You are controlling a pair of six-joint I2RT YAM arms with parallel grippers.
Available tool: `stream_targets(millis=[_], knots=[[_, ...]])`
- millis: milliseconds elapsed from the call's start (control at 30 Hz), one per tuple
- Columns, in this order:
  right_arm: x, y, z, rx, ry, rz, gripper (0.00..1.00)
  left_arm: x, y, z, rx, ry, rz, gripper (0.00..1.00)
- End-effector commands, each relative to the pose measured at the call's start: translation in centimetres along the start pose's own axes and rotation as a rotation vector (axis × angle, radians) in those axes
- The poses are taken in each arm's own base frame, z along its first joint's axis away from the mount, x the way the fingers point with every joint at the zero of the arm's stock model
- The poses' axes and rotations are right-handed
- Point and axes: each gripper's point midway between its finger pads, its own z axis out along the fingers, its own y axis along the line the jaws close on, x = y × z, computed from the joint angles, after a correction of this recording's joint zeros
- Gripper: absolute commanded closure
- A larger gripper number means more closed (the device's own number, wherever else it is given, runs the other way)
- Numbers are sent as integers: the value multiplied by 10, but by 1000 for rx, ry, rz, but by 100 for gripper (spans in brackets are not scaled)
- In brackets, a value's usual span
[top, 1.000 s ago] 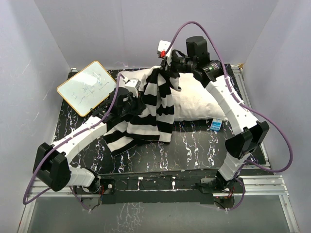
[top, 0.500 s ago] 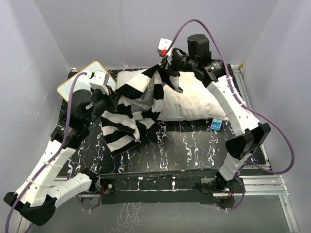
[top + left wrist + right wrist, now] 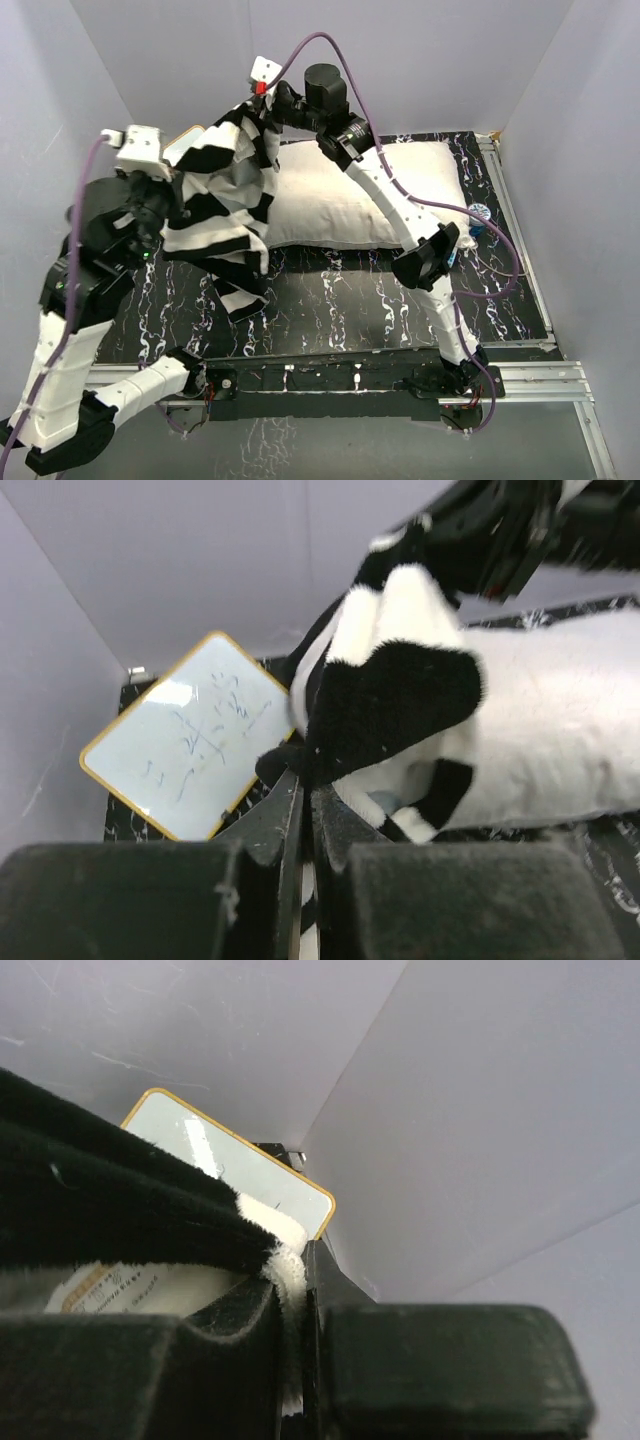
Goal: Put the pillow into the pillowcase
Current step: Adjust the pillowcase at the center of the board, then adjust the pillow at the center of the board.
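Changed since a second ago: both arms have risen and swung left, lifting the pillowcase (image 3: pixel 225 190) that lay draped across the pillow (image 3: pixel 370 195).
Top view, left gripper (image 3: pixel 170 195): closed on the pillowcase's left edge, held up over the left end of the table (image 3: pixel 350 300).
Top view, right gripper (image 3: pixel 258 105): closed on the cloth's upper corner, high near the back wall, up and to the right of the left gripper.
Top view, pillowcase: stretched between the two grippers, the rest hanging below them toward the table.
Top view, pillow: flat on the table, right of both grippers and below the right one; its left end is hidden behind the hanging stripes.
Left wrist view, grip: jaws pressed together, a fold of striped cloth pinched at the tips.
Left wrist view, whiteboard (image 3: pixel 185 735): ahead and left of the tips.
Left wrist view, pillow: ahead and right, beyond the cloth.
Right wrist view, grip: jaws shut on a fluffy white edge of the pillowcase, a black stripe spreading left.
Right wrist view, whiteboard: beyond the tips, by the wall corner.
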Motion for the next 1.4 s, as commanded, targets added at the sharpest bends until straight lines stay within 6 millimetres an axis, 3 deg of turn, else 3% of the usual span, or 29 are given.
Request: stream_targets(millis=[0, 33, 100, 167, 233, 300, 433, 533, 600, 667, 767, 833, 900, 1000, 1100, 1133, 1200, 1267, 1300, 1367], knots=[[-69, -42, -23, 131, -176, -18, 92, -50, 12, -35, 24, -134, -33, 100], [-53, -41, -21, 125, -140, -1, 91, -47, 1, -31, 75, -118, -40, 100], [-12, -42, -22, 118, -53, 41, 88, -22, -27, -15, 181, -18, -34, 100], [32, -39, -29, 103, 41, 81, 80, 19, -54, 8, 260, 113, -33, 100], [72, -34, -46, 70, 132, 127, 66, 63, -75, 30, 304, 221, -41, 100], [92, -26, -70, 27, 194, 162, 48, 99, -86, 47, 308, 286, -54, 100], [103, -34, -142, 19, 269, 216, 12, 149, -92, 69, 278, 361, -79, 100], [111, -55, -214, 83, 301, 288, 1, 172, -96, 78, 294, 404, -128, 100], [122, -68, -264, 165, 346, 314, 1, 184, -98, 81, 315, 425, -162, 100], [150, -77, -306, 256, 434, 345, 1, 190, -99, 83, 332, 427, -195, 100], [207, -91, -371, 424, 627, 381, 1, 198, -101, 81, 359, 432, -234, 100], [241, -90, -401, 487, 726, 408, 1, 202, -103, 79, 377, 434, -259, 100], [269, -84, -418, 515, 790, 466, 1, 205, -107, 76, 398, 433, -277, 100], [310, -62, -419, 476, 827, 591, 0, 207, -111, 71, 421, 425, -301, 100], [335, -39, -405, 406, 807, 723, 9, 204, -112, 67, 434, 407, -317, 100], [341, -36, -403, 394, 811, 751, 19, 204, -112, 65, 433, 404, -320, 100], [346, -35, -403, 384, 827, 776, 52, 200, -111, 62, 434, 395, -320, 100], [336, -46, -407, 406, 838, 740, 85, 197, -109, 60, 434, 384, -316, 100], [326, -57, -410, 430, 841, 697, 91, 196, -108, 59, 431, 380, -312, 100], [295, -90, -424, 524, 845, 566, 92, 195, -107, 57, 430, 374, -307, 100]])
